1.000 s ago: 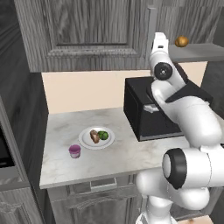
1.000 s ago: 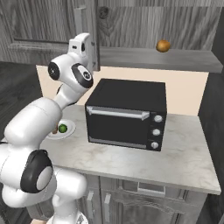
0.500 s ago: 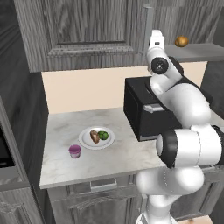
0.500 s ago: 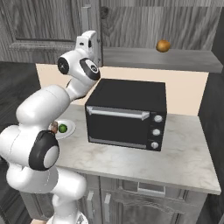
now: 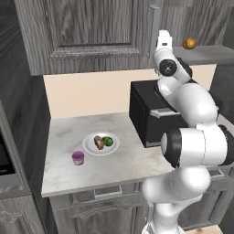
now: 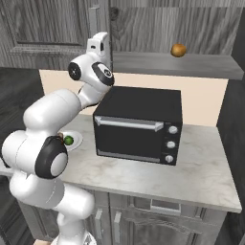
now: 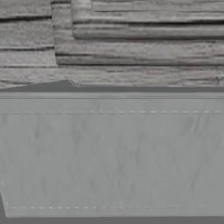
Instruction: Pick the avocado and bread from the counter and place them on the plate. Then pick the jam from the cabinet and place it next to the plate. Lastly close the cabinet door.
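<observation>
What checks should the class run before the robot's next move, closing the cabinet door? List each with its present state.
1. Avocado on the plate: ok.
2. Bread on the plate: ok.
3. Jam on the counter beside the plate: ok.
4. Cabinet door closed: not ok, it stands edge-on, open.
5. Hand raised by the door edge: ok.
6. Fingers touching the door: cannot tell.

Plate: round, white, on the marbled surface. On it lie the brown bread and glossy green avocado, side by side and touching. Pink jam jar stands upright just beside plate. Dark wood-grain cabinet hangs above plate.
</observation>
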{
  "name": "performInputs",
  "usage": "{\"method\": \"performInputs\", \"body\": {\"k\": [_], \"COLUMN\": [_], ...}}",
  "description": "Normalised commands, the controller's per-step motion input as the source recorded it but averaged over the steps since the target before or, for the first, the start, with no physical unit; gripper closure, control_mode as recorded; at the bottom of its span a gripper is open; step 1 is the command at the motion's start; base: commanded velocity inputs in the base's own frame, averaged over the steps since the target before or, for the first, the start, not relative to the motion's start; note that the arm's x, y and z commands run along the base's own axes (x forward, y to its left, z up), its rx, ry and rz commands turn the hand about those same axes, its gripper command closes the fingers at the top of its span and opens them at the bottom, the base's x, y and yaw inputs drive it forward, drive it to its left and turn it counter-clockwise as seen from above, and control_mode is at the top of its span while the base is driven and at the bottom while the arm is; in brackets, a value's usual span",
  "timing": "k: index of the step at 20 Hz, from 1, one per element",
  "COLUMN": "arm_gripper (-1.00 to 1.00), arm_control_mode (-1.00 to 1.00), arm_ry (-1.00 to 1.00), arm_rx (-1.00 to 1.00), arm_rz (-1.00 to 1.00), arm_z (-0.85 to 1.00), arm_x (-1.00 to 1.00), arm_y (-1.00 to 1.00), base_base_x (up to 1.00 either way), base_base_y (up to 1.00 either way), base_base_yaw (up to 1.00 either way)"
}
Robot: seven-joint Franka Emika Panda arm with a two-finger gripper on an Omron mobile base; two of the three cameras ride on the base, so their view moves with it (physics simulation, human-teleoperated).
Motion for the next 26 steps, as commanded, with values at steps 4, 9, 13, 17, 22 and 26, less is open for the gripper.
{"method": "performInputs", "body": {"k": [4,9,13,17,22,26], "arm_gripper": [-1.00,-1.00,-1.00,-1.00,-1.00,-1.00], "arm_control_mode": [-1.00,-1.00,-1.00,-1.00,-1.00,-1.00], "arm_ry": [0.00,0.00,0.00,0.00,-0.01,0.03], "arm_rx": [0.03,0.07,0.07,0.09,0.13,0.20], "arm_rz": [0.00,0.00,0.00,0.00,0.00,-0.06], "arm_z": [0.00,0.00,0.00,0.00,0.10,0.47], "arm_x": [-0.06,-0.58,-0.61,-0.43,-0.81,-0.78], "arm_y": [0.05,0.00,-0.02,-0.13,-0.30,-0.23], "base_base_x": [0.00,0.00,0.00,0.00,0.00,0.00], "base_base_y": [0.00,0.00,0.00,0.00,0.00,0.00], "base_base_yaw": [0.00,0.00,0.00,0.00,0.00,0.00]}}
